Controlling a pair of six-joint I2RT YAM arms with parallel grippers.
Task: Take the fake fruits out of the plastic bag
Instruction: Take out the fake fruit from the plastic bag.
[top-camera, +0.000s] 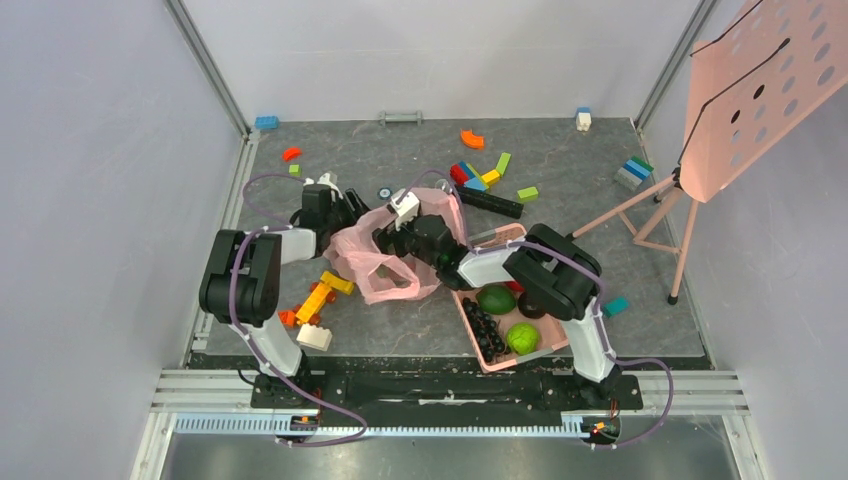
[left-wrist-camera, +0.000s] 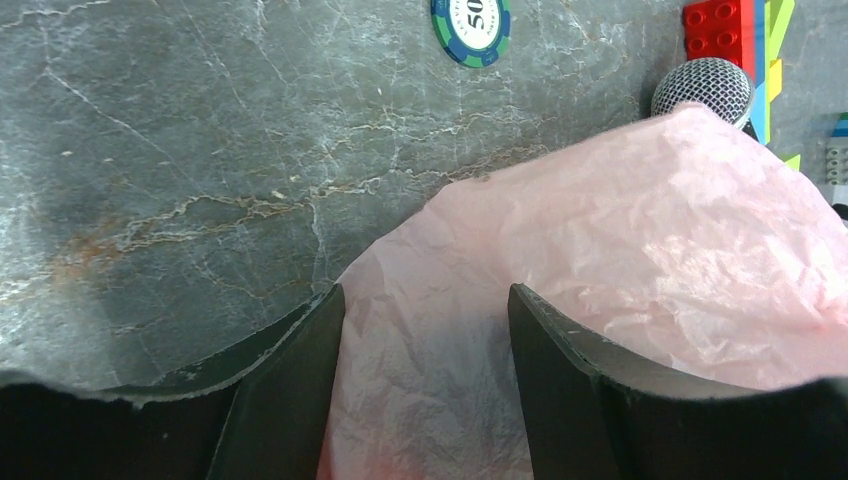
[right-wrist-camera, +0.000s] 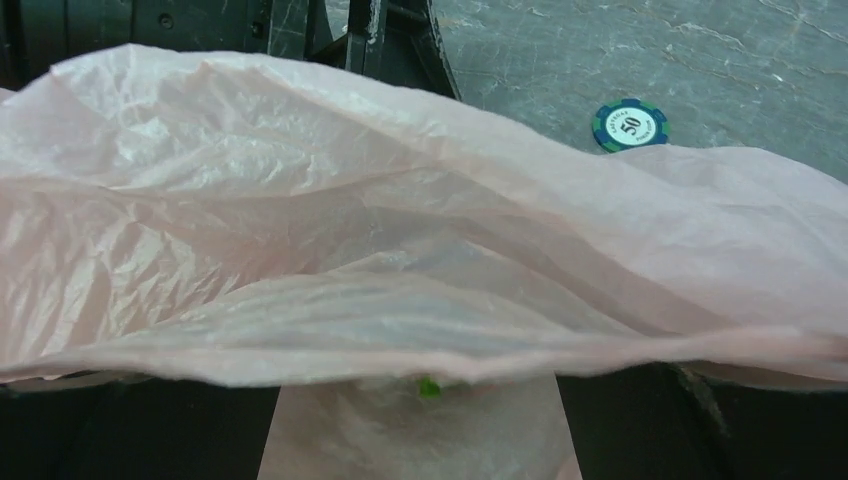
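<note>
Plastic bag mid-table; basket right of it, fake fruits inside.

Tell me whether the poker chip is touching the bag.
Apart. The left wrist view shows grey tabletop between the chip and the bag.

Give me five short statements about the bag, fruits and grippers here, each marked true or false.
1. The bag runs between the fingers of the left gripper. True.
2. The lime-green fruit is inside the bag. False: it lies in the basket.
3. A chip lies on the table beyond the bag. True.
4. The grapes lie on the bare table. False: they are in the basket, beside the lime-green fruit.
5. The right gripper is shut. False: its jaws stand wide apart, with bag film between them.
</note>
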